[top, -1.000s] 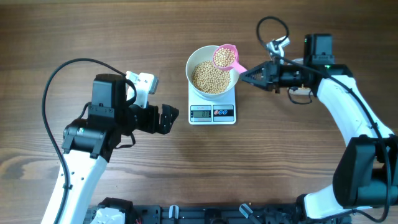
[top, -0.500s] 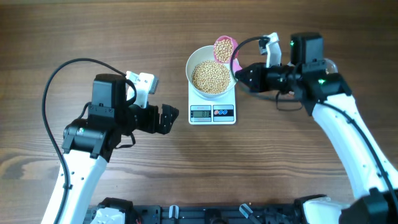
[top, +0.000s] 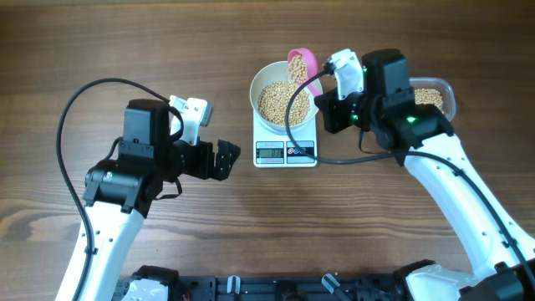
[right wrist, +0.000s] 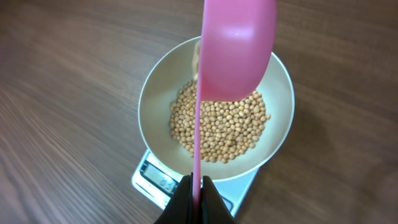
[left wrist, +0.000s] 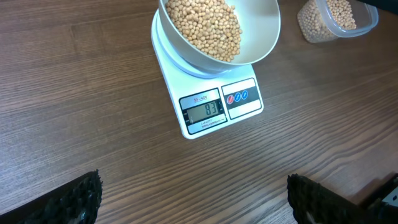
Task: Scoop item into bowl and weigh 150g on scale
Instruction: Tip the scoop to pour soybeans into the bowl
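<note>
Tabletop (right wrist: 74, 74): beans (right wrist: 217, 127) beyond right fingers (right wrist: 180, 208)

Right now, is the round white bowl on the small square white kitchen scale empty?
No, the round white bowl holds a heap of small pale-beige beans as it sits on the square white scale.

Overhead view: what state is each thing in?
White square digital scale: reads 83.
Round white bowl: on scale, part-filled.
Small pale-beige beans: heaped in bowl.
Pink plastic scoop: tipped over bowl.
Right end effector: shut on scoop handle.
Left end effector: open, empty.
Clear plastic tub: holds beans.
</note>
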{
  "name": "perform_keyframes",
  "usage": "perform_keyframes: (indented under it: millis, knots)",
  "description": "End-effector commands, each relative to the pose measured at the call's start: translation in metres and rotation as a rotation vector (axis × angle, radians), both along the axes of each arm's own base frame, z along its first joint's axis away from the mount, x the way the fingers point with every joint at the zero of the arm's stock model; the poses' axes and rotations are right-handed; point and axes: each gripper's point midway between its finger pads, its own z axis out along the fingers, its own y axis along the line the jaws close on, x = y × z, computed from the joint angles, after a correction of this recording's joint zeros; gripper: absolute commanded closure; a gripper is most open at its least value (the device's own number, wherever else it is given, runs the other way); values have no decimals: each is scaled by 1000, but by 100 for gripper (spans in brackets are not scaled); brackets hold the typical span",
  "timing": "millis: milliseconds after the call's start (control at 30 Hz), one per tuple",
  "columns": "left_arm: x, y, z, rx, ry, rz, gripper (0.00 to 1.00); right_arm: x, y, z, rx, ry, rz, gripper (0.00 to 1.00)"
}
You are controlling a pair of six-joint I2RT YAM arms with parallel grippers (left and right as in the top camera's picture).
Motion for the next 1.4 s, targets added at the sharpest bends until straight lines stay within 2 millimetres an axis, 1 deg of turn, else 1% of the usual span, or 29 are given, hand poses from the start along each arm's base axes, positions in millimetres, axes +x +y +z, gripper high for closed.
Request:
perform_keyframes:
  millis: [0,133,233,533,700,900,1067,1367]
  knots:
    - [0,0,0,-8,4,-2,0,5,-5,6,-135,-110,23,96]
    - [0,0,0,-8,4,-2,0,9,-11,4,-237,-154,-4,96]
    - [0,0,0,-8,4,-2,0,9,-12,4,-278,-178,19,96]
    - [0,0,0,-8,4,-2,0,10,-12,6,-321,-217,68,96]
    - [0,0,0,-8,4,-2,0,13,-16,11,-344,-239,59,96]
    - [0,0,0,-8,4,-2,0,14,-14,14,-389,-279,119,96]
    - [0,0,0,-8,4,-2,0,13,-9,15,-448,-326,189,96]
    - [0,0,0,-8,4,-2,0,20,-10,24,-636,-441,214,96]
